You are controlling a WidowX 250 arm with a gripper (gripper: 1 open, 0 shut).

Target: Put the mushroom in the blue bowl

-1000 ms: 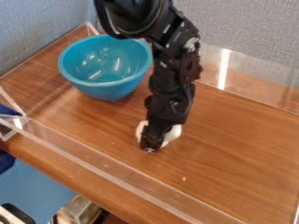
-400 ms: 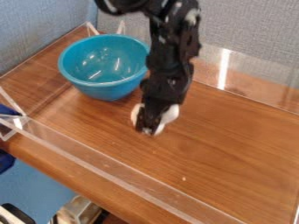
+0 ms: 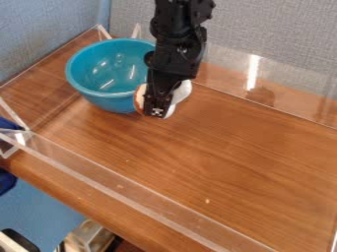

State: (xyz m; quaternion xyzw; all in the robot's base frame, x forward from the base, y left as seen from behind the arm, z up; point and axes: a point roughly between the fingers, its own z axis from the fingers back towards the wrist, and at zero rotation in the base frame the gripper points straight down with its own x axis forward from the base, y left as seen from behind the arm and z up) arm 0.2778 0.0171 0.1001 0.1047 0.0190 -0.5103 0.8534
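Mushroom, pinched between the fingers, hangs just beside the blue bowl, whose hollow holds nothing.

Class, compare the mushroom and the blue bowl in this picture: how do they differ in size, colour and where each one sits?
Size: the mushroom is far smaller than the blue bowl.
Colour: the mushroom shows cream-white; the bowl is glossy turquoise.
Position: the mushroom is held in the pincer, clear of the table; the bowl rests on the table.
Shared: both are at the table's far left part, side by side.
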